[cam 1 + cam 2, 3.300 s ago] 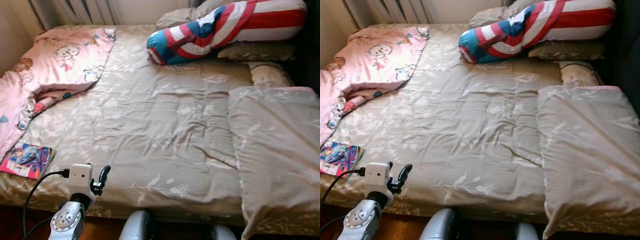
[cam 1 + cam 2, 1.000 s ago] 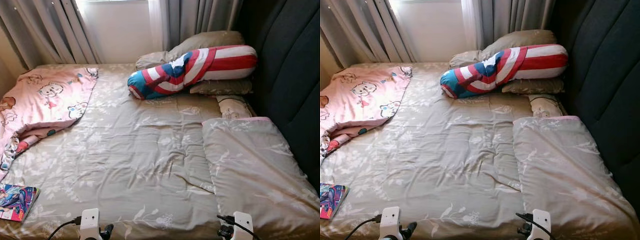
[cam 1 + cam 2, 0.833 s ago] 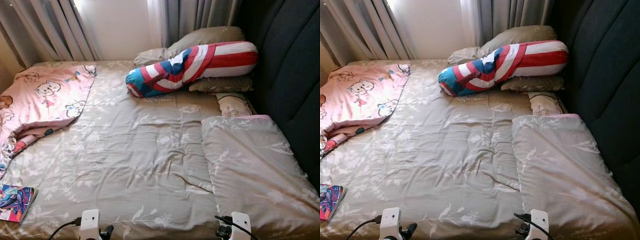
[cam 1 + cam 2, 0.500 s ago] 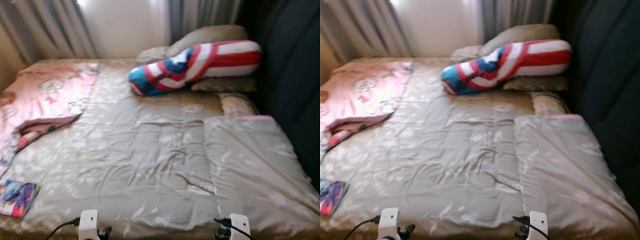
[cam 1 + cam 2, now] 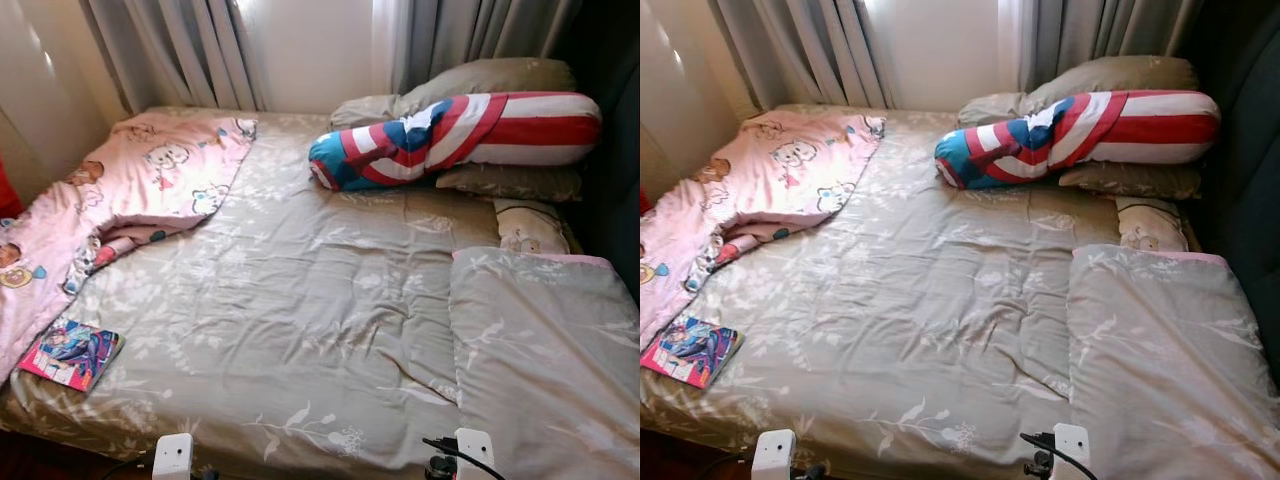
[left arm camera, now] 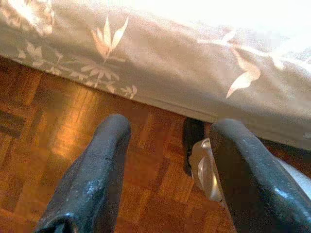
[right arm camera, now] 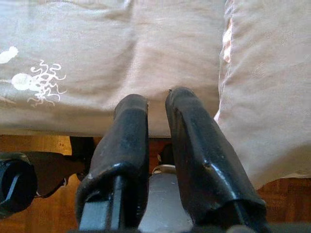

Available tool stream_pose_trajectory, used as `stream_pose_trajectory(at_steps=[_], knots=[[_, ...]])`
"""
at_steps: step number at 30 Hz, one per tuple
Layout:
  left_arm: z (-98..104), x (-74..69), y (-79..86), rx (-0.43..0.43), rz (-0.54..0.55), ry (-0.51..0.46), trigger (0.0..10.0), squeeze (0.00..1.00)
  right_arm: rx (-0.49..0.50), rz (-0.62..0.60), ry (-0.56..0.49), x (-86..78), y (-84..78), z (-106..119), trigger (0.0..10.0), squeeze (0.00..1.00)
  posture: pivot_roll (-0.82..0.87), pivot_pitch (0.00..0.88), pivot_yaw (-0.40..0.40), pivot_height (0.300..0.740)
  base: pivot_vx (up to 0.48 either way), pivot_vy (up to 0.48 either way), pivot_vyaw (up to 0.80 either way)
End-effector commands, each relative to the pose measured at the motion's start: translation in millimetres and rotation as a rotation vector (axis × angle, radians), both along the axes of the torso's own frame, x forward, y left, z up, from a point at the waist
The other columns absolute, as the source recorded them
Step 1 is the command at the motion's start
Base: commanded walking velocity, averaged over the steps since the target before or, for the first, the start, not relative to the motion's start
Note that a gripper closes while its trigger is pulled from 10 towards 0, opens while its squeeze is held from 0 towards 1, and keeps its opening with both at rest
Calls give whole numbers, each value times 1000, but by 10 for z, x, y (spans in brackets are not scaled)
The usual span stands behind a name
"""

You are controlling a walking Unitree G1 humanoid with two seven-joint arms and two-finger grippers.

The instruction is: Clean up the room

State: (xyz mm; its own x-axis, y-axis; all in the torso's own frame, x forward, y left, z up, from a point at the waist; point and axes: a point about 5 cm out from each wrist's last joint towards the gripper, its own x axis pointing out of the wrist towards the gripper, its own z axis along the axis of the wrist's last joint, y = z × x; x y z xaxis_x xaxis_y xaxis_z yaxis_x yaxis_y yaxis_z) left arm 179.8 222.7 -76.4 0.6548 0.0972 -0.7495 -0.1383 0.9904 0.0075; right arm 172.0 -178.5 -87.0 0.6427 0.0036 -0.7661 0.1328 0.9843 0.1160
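A bed (image 5: 300, 300) with a tan floral cover lies before me. A rumpled pink cartoon blanket (image 5: 150, 180) covers its far left side and hangs over the edge. A colourful book (image 5: 72, 354) rests flat near the front left corner. A red, white and blue bolster (image 5: 450, 125) leans on tan pillows (image 5: 480, 80) at the head. A folded tan quilt (image 5: 545, 340) covers the front right. My left gripper (image 6: 170, 145) is open and empty, low over the wooden floor at the bed's front edge. My right gripper (image 7: 158, 102) is partly open and empty, against the bed's edge by the quilt.
Grey curtains (image 5: 200, 50) hang behind the bed and a dark padded headboard (image 5: 615, 150) runs along its right side. A small printed pillow (image 5: 525, 228) lies between the bolster and the quilt. Wooden parquet floor (image 6: 58, 145) shows under the bedcover's hem.
The camera has swung left, so the whole scene sits further right and the book and pink blanket show more fully. Nothing on the bed has moved.
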Motion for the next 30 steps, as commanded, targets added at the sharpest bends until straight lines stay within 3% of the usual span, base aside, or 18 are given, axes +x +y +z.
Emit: stream_pose_trajectory(at_steps=[1,30], knots=[[-12,-45,55,13,10,19,10000,0,7,-1,11,-12,18,-10,10000,0,10,40,47,740,0,296,0],[-6,-36,61,16,16,14,10000,0,3,7,20,-20,40,-18,10000,0,17,70,51,740,0,322,0]])
